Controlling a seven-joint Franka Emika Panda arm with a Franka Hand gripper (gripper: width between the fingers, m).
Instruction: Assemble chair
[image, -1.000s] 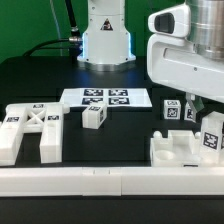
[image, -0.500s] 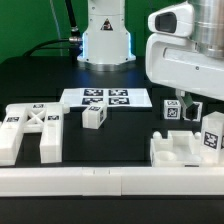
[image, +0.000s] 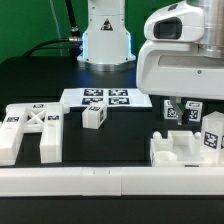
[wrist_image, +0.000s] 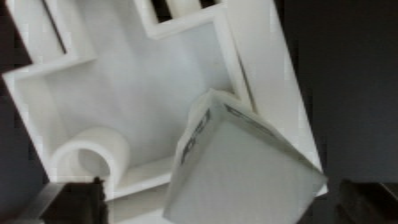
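The chair lay in loose parts of matte white, blocky plastic on the black desk (image: 128, 128), each part bearing small square black-and-white tags. The X-braced panel (image: 28, 128) lay flat towards the exterior view's left, just behind the long white border rail (image: 100, 182). The small cube block (image: 93, 117) stood alone near the middle, just in front of the marker board (image: 100, 98). Towards the exterior view's right sat the seat slab (image: 172, 152), a thick piece with square notches cut into its edge. Behind it stood two upright leg blocks, the nearer leg block (image: 212, 134) and the farther leg block (image: 172, 112), each with a tag facing the camera.

The tool (image: 185, 106) hung low over that right-hand group, mostly hidden by the arm's bulky white housing. Its dark fingers (wrist_image: 59, 198) stood wide apart and clamped nothing. In the wrist view the seat slab filled most of the picture, pale, with stepped cut-outs and a rounded arch opening. A white block stood upright at its edge, directly below the spread jaws and free of them.
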